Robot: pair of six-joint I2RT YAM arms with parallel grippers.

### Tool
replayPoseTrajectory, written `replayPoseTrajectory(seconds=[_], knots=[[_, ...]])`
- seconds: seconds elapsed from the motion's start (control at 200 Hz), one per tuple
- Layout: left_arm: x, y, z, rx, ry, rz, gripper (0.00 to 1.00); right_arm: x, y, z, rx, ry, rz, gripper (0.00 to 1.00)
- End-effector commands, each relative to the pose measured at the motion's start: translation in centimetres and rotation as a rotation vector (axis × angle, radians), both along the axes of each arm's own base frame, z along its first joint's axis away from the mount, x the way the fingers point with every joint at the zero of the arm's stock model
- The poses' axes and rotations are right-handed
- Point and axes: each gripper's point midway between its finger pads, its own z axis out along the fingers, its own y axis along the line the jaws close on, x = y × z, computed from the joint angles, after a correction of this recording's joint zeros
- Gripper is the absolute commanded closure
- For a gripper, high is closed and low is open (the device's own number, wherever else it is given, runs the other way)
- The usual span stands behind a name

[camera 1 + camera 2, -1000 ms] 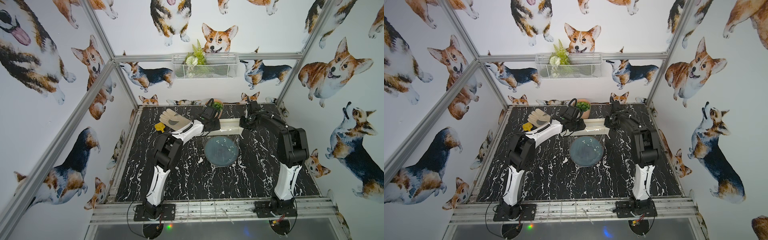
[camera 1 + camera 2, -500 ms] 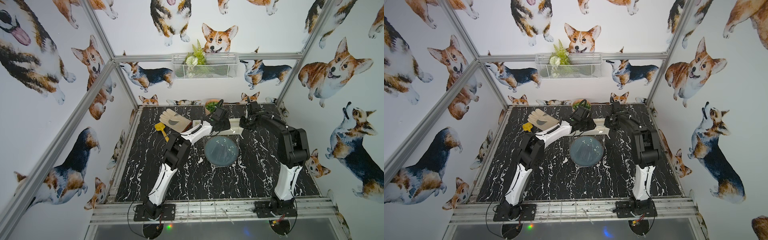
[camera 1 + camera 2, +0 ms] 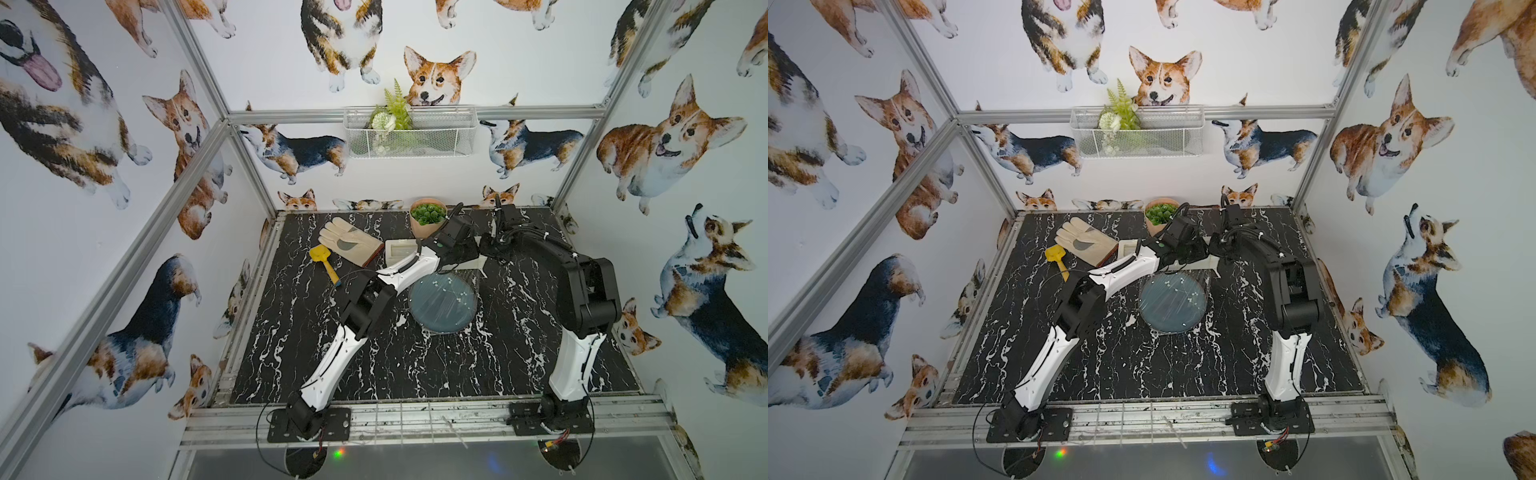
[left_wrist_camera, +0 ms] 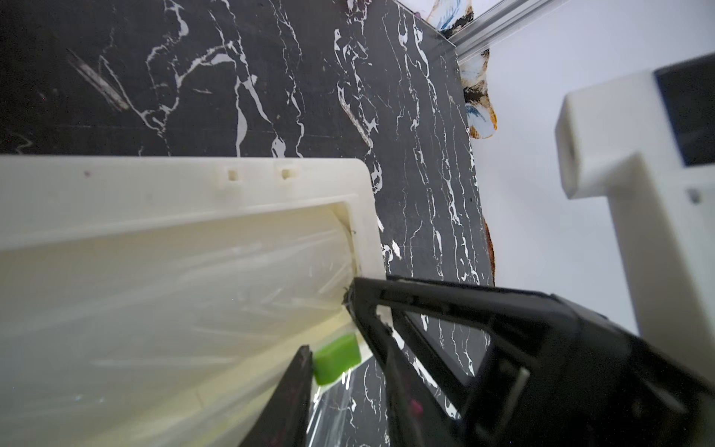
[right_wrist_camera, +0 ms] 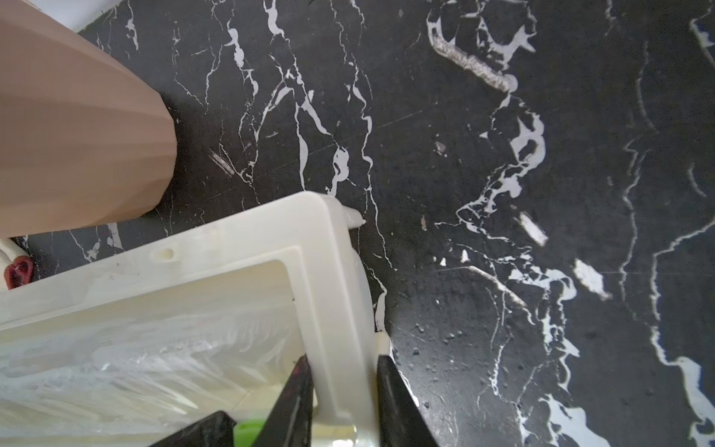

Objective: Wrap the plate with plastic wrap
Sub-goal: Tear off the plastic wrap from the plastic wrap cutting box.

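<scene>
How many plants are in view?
2: green succulent in a pinkish pot at the back of the black marbled table; fern sprigs in the white wire wall basket.

A blue-grey plate [image 3: 440,316] sits mid-bench [image 3: 415,365] under a sheet of plastic wrap [image 3: 449,286] running from the long cream box [image 3: 399,251] behind it. The left tool [image 3: 464,249] and right tool [image 3: 486,248] meet at the box's right end. A glove [image 3: 349,241] and yellow scoop [image 3: 322,255] lie to the left, with a potted plant [image 3: 428,216] behind the box.

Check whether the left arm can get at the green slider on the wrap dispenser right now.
Probably yes. In the left wrist view the green slider sits between the fingers of the left gripper, at the end of the dispenser box, and nothing seems to block it.
</scene>
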Motion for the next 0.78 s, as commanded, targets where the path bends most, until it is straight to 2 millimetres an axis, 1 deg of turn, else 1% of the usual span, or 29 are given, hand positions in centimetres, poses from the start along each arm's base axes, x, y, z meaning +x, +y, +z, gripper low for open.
replayPoseTrajectory(seconds=[0.0,0.11,0.195,0.345,0.466,0.546,0.606,0.626,0.676,0.701,0.721,0.731,0.776], knots=[[-3.1,0.1,-2.6,0.044,0.148,-0.054,0.65,-4.6,1.7,-3.1,0.076,0.217,0.043,0.71],[-2.6,1.6,-1.0,0.078,0.110,-0.053,0.64,-4.5,1.2,-2.7,0.069,0.210,0.039,0.72],[-1.9,3.7,0.9,0.103,0.081,-0.042,0.61,-4.3,0.7,-1.9,0.060,0.195,0.033,0.71],[-0.3,8.8,4.2,0.138,0.023,0.003,0.60,-4.0,-0.2,0.2,0.042,0.158,0.020,0.68],[0.5,13.4,5.5,0.168,0.004,0.045,0.60,-4.0,-0.3,1.6,0.038,0.134,0.017,0.66],[0.7,16.6,5.1,0.221,0.002,0.065,0.60,-4.0,-0.2,2.6,0.021,0.111,0.023,0.64],[0.7,18.8,4.2,0.250,0.017,0.079,0.60,-4.0,0.0,3.0,0.000,0.099,0.032,0.60],[0.8,19.4,3.8,0.256,0.025,0.084,0.60,-4.1,0.1,3.3,-0.015,0.095,0.040,0.58],[0.8,20.7,3.1,0.254,0.041,0.092,0.60,-4.1,0.3,3.4,-0.038,0.094,0.052,0.53],[0.8,21.3,2.7,0.255,0.048,0.096,0.60,-4.1,0.5,3.3,-0.067,0.099,0.060,0.49],[0.7,21.7,2.2,0.259,0.058,0.099,0.60,-4.1,0.5,3.3,-0.074,0.101,0.063,0.48],[0.6,21.8,2.0,0.259,0.061,0.099,0.60,-4.2,0.7,3.2,-0.095,0.107,0.072,0.44],[0.6,22.6,1.4,0.265,0.070,0.103,0.60,-4.3,1.0,3.1,-0.106,0.114,0.082,0.42]])
